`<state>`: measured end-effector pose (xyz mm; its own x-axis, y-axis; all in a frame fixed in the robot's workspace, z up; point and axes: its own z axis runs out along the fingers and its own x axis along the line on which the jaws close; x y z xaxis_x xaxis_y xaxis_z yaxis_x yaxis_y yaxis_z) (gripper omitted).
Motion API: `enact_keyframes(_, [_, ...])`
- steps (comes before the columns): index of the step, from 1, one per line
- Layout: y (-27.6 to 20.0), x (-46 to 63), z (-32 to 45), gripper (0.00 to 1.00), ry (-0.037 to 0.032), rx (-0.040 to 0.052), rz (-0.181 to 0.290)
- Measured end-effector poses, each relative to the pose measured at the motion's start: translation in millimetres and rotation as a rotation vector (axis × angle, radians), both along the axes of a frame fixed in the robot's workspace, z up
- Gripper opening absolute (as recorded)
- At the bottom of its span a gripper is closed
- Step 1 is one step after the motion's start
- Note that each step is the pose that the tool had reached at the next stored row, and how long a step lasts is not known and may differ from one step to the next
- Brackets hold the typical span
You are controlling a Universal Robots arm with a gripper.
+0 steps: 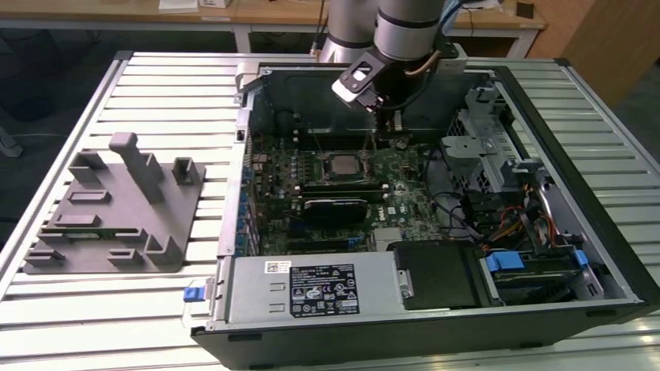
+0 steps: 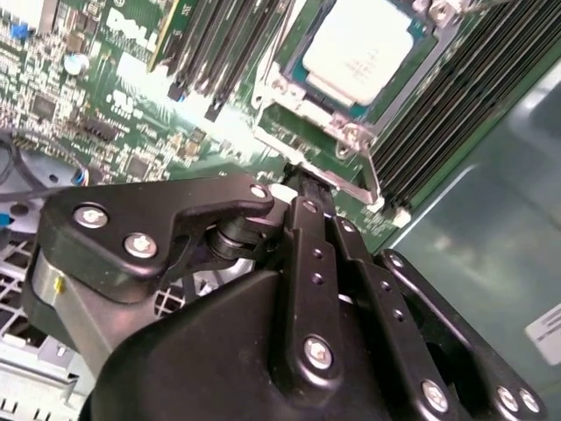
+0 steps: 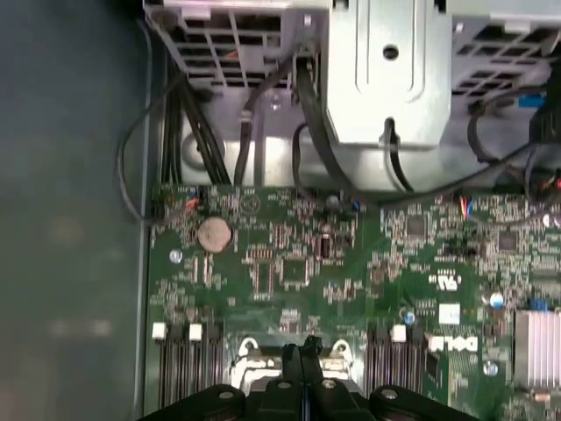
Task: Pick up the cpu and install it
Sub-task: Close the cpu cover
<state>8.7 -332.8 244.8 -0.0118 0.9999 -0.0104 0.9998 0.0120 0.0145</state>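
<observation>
Slatted desk [image 1: 154, 85], open computer case [image 1: 413, 340]: cpu [image 1: 341, 165] seated in socket; pincer [image 1: 394, 130] closed, empty, at cpu's 2 o'clock, exterior view.

An open computer case [image 1: 608, 255] is laid on the slatted table [image 1: 154, 85], and the fixture tray [image 1: 103, 224] is set at nine o'clock of it (clock directions are taken on the exterior view). Within the case, the cpu [image 1: 338, 164] is seated in the motherboard [image 1: 407, 174] socket. The heatsink block [image 1: 335, 210] is placed at six o'clock of it, with the power supply [image 1: 309, 290] farther along. The drive cage [image 1: 484, 147] is found at three o'clock, and the gripper [image 1: 388, 137] near two o'clock.
</observation>
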Motion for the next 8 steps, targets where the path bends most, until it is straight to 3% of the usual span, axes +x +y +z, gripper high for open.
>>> enact_keyframes(8, [0.0,-9.5,0.0,0.11,-0.0001,0.0000,-0.004])
